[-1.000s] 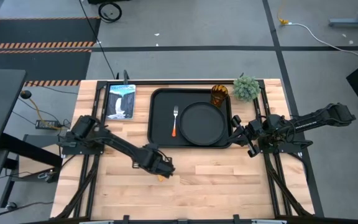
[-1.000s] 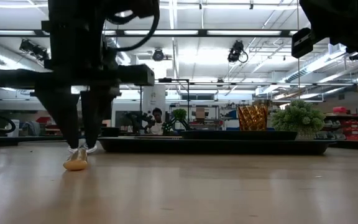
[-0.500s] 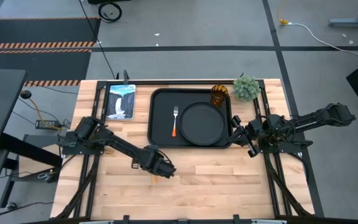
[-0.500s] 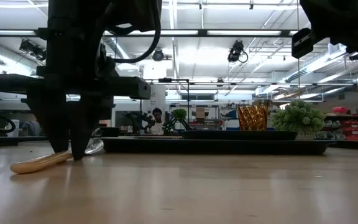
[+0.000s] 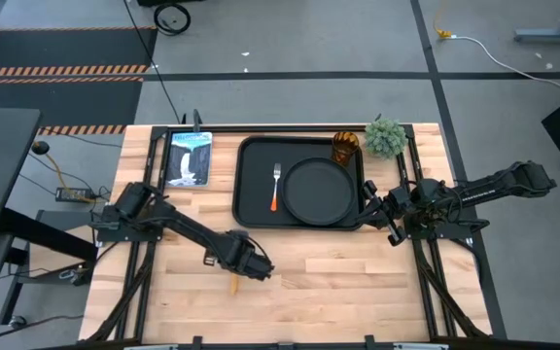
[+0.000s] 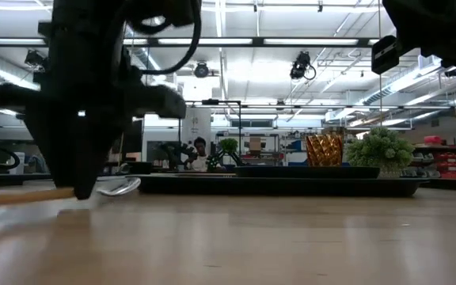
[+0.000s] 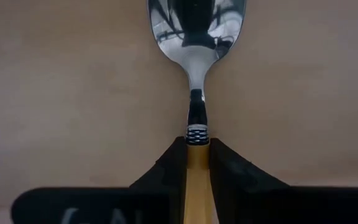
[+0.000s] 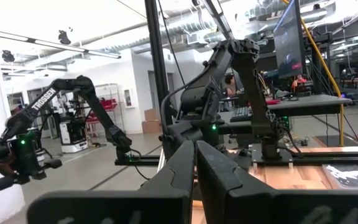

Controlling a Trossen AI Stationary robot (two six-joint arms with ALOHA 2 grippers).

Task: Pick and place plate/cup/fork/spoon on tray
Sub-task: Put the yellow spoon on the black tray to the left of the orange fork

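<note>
The spoon (image 7: 196,37), with a silver bowl and a yellow-orange handle, is in my left gripper (image 5: 249,266) near the middle of the table. In the high view only its handle (image 5: 231,284) shows, pointing toward the near edge. The black tray (image 5: 247,185) holds the round black plate (image 5: 317,192) and the fork (image 5: 274,190). The amber cup (image 5: 344,146) stands at the tray's far right corner. My right gripper (image 5: 369,207) waits shut and empty beside the tray's right rim. My left gripper pinches the spoon's handle (image 7: 197,163) between its two fingers, close to the metal neck. The fingers come from above and lie across the handle. The spoon lies about level at table height, bowl (image 6: 122,187) on one side and handle (image 6: 14,196) on the other.
A small green plant (image 5: 385,136) stands right of the cup. A blue-white card (image 5: 189,158) lies at the far left. Bare wood stretches along the table's near side (image 5: 358,292). A person shows far off in the room behind (image 6: 201,150).
My left gripper has turned about at table height with the spoon in its hold. The spoon has swung round with it: its handle, first seen end-on in the low view, now stretches far out sideways, and in the high view its free end has moved toward the near-left.
</note>
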